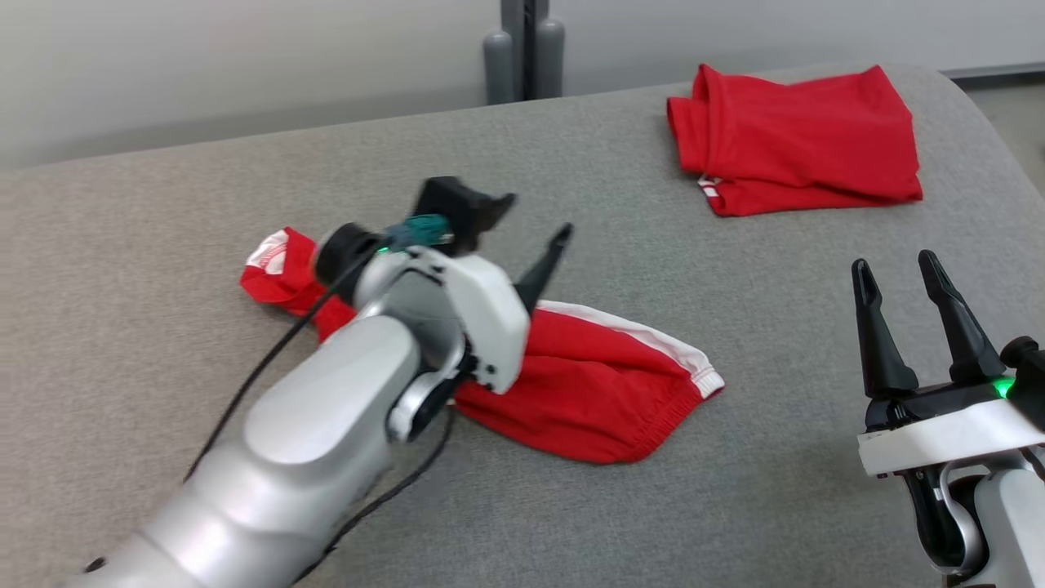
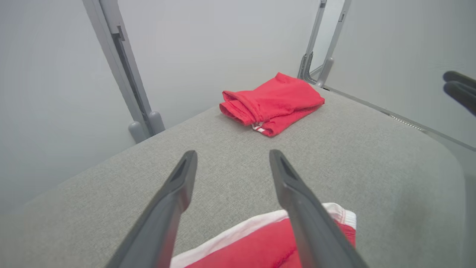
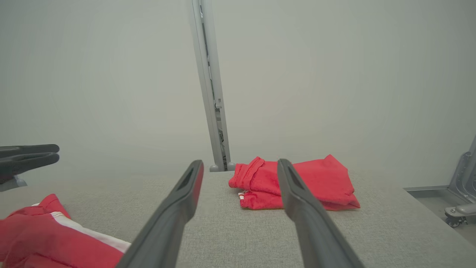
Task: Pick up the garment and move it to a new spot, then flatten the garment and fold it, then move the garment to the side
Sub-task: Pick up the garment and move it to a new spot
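Observation:
A crumpled red garment (image 1: 596, 384) with white trim lies in the middle of the grey padded table (image 1: 163, 245). My left gripper (image 1: 535, 216) hovers high above its far edge, open, with nothing between its fingers. In the left wrist view the garment (image 2: 260, 249) shows low between the spread fingers of the left gripper (image 2: 233, 153). My right gripper (image 1: 896, 263) stands open and empty at the lower right, well apart from the cloth. The right wrist view has the garment (image 3: 44, 238) at its lower left, beside the right gripper (image 3: 240, 163).
A second red garment (image 1: 800, 139), folded, lies at the table's back right corner. A grey post (image 1: 526, 49) stands behind the table's far edge. The table's right edge curves down toward the floor (image 1: 1016, 114).

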